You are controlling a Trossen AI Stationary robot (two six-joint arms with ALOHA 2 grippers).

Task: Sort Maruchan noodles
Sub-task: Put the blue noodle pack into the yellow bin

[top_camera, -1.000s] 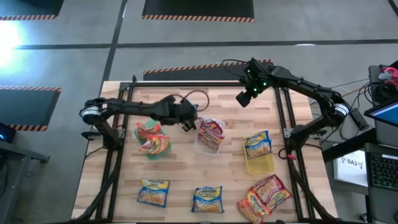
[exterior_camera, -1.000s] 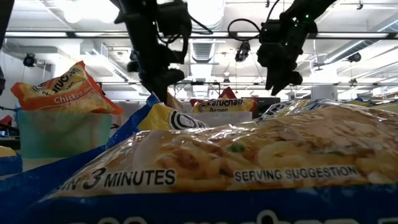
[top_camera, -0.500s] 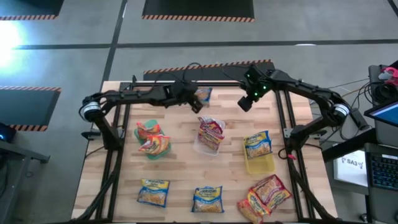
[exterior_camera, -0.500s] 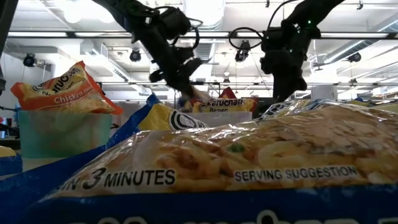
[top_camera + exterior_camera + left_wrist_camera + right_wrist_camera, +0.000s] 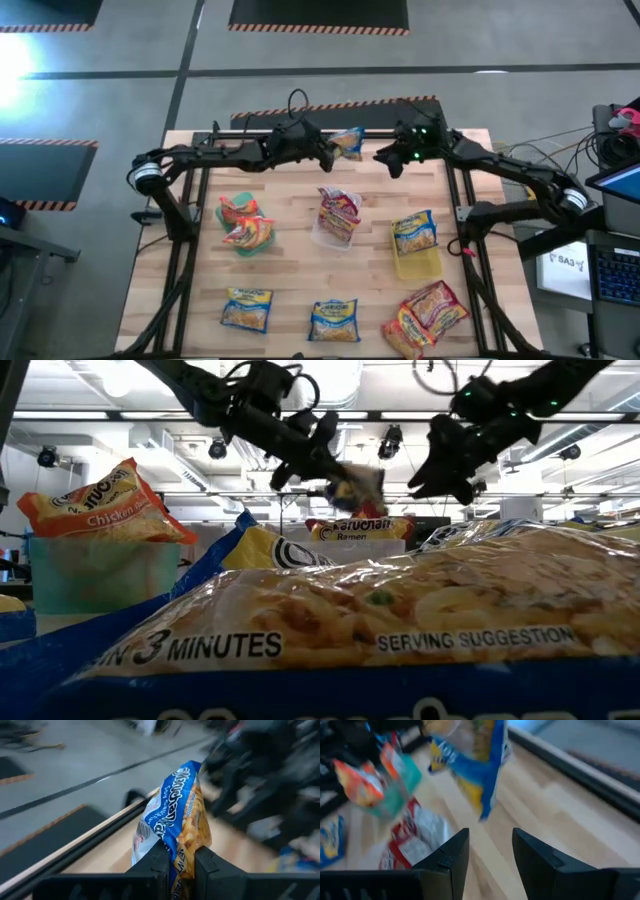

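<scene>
A: Blue and yellow plastic, that's the packet [image 5: 347,143] I'm holding in the left gripper [image 5: 325,155], fingers clamped tight on one short end. It's hanging in the air over the far edge of the table [image 5: 290,285], near the middle.

B: Which way is it pointing?

A: From above, its long axis is running away from my left fingers toward the right arm, tilted slightly to the far side. In the left wrist view the packet [image 5: 175,815] is standing straight out past the fingertips [image 5: 156,862], on edge, with the printed face turned sideways.

B: And the right side?

A: I'm keeping the right gripper [image 5: 388,160] just beside the packet's free end, apart from it, fingers partly spread and empty. In its wrist view the packet [image 5: 475,757] is dangling ahead of the gap between the fingers [image 5: 451,857].

B: The rest?

A: Other packets are lying in the green bin [image 5: 246,222], the clear bin [image 5: 335,215], the yellow bin [image 5: 417,262] and loose along the near edge.
</scene>
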